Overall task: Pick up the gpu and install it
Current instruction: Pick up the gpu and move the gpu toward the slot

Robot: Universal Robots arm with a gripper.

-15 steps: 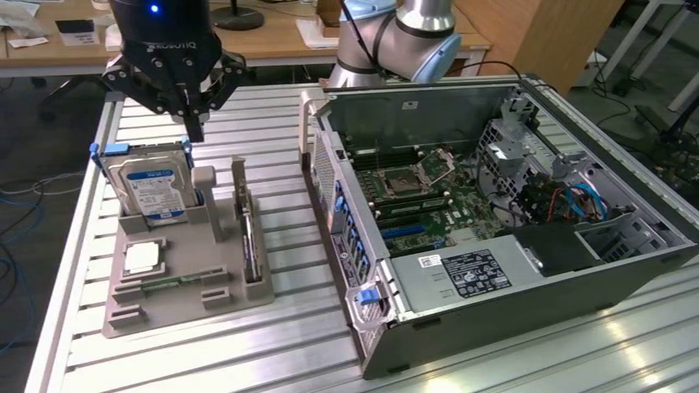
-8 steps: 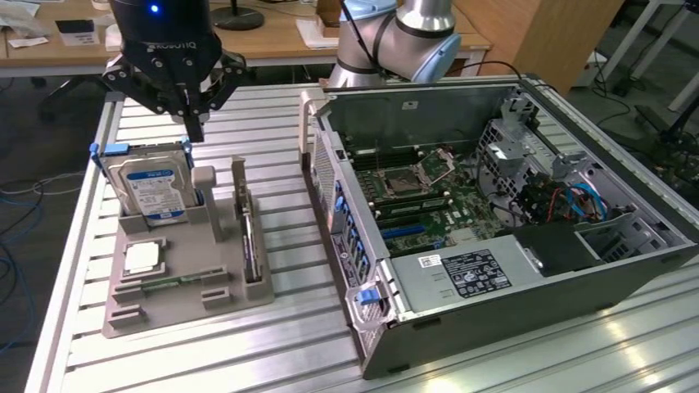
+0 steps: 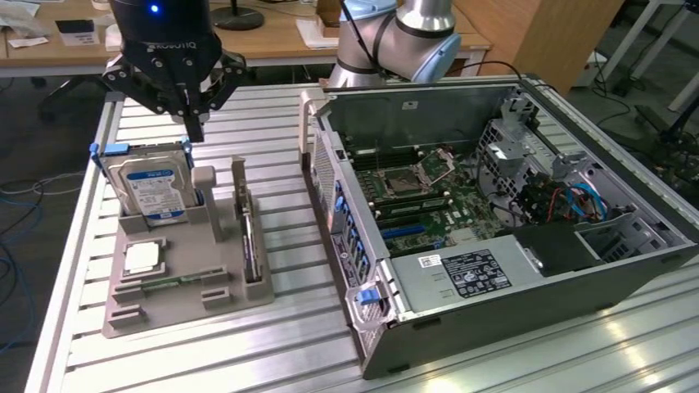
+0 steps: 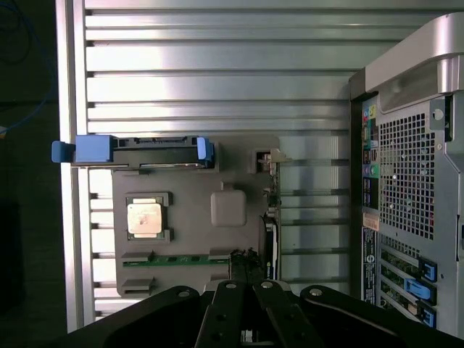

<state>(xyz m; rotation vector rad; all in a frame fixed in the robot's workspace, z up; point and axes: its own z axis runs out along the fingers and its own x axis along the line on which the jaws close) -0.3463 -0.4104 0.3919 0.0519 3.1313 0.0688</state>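
The pincer (image 3: 195, 131) is closed, its two fingers pressed together, and it holds nothing. It hangs above the grey holder (image 3: 180, 286), toward the side of the holder where the gpu stands, and its tips are well clear of the upright hard drive. In the wrist view the pincer (image 4: 245, 272) points down at the holder (image 4: 228, 210).

The gpu (image 3: 252, 246) stands on its thin edge in a slot along the side of the holder that faces the open computer case (image 3: 611, 278). From above, in the wrist view, the gpu (image 4: 271, 232) looks like a narrow dark strip at that same side. The cpu chip (image 3: 142, 258) lies flat in the holder, on the side away from the case. The holder rests on the ribbed metal counter (image 3: 295, 327).
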